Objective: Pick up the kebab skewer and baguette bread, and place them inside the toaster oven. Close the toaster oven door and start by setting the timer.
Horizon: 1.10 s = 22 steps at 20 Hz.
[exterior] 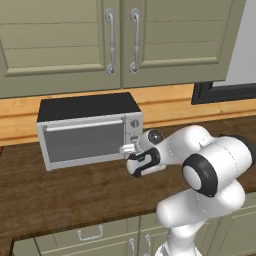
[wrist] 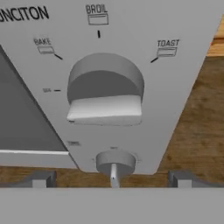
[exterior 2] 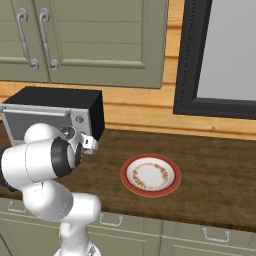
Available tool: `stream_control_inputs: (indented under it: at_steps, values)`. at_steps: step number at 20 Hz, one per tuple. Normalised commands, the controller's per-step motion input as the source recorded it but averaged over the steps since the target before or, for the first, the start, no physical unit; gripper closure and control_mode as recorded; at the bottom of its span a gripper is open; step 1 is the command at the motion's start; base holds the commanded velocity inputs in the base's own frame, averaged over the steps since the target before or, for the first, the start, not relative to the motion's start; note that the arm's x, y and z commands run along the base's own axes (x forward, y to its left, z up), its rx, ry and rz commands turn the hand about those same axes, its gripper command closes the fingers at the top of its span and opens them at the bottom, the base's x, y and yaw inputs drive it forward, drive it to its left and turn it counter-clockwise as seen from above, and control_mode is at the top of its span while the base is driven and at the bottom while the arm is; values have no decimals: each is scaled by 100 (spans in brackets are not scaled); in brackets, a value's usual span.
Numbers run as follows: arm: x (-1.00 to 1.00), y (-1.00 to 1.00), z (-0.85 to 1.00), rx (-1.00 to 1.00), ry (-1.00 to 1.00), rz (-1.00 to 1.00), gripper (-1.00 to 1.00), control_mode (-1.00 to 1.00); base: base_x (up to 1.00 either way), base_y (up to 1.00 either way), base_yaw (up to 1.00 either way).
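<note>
- Your fingers [wrist: 39,179] stand spread wide with nothing between them; the gripper [wrist: 111,180] faces the knob panel at the right end of the toaster oven [exterior: 85,107].
- You can see the toaster oven standing at the back of the counter [exterior: 60,195], under the wall cabinets [exterior: 120,40], with the toaster oven door [exterior: 82,140] shut.
- You are looking straight at the function knob [wrist: 105,89], with BAKE, BROIL and TOAST marked around it; a smaller lower knob [wrist: 115,162] sits just above your fingertips, and by my judgement that is the timer.
- Treat the knobs as rigid and smooth: they should turn stiffly on a fixed axis and will not give under the pads.
- Take the lower knob across its raised ridge, one finger on each flat side, so the twist does not slip round the rim.
- Expect the oven to be heavy enough to stay put, though a hard push could slide it.
- On the counter to the right you have an empty red-rimmed plate [exterior 2: 150,175].
</note>
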Motion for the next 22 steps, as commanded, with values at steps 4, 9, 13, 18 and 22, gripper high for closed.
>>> stream_control_inputs:
  at_steps: [4, 9, 13, 18, 22]
  values:
    - [8, 0, -21, 0, 0, 0, -100, -100, 0, 0, 0]
    - [4, 0, -18, 0, 1, 0, -100, -100, 0, 0, 0]
    - [0, 0, -1, 0, 0, 0, -100, -100, 0, 0, 0]
    - [2, 0, 0, 0, 0, 0, -100, -100, 0, 0, 0]
    - [11, 0, 0, 0, 0, 0, -100, -100, 0, 0, 0]
